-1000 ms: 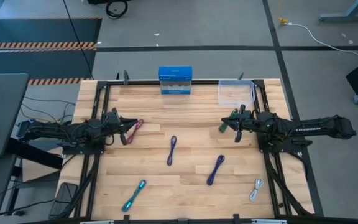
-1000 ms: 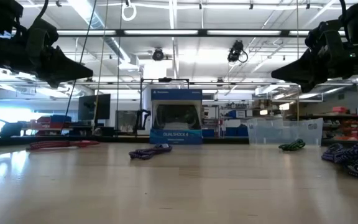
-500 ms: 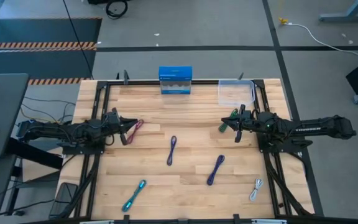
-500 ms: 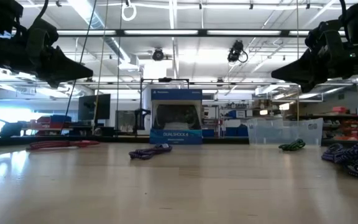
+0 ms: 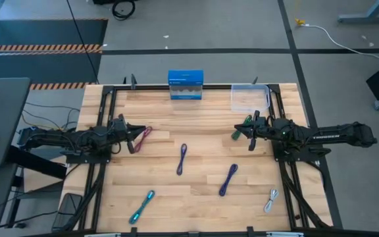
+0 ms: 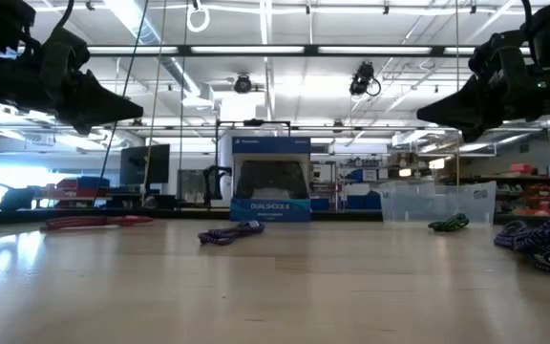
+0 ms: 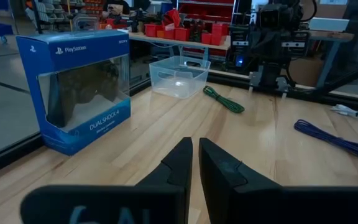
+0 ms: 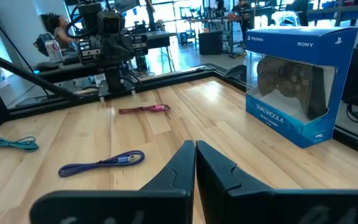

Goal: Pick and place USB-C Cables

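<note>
My jaws are pressed together and hold nothing, on both sides. My left gripper hovers above the table beside the magenta cable; my right gripper hovers beside the green cable. Two purple cables lie mid-table, the teal cable and white-grey cable near the front edge.

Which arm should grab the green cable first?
Right, probably. The right gripper hangs just beside the green cable, with the clear tray close behind it. The left gripper is across the table, next to the magenta cable. Both grippers are shut and empty.
</note>
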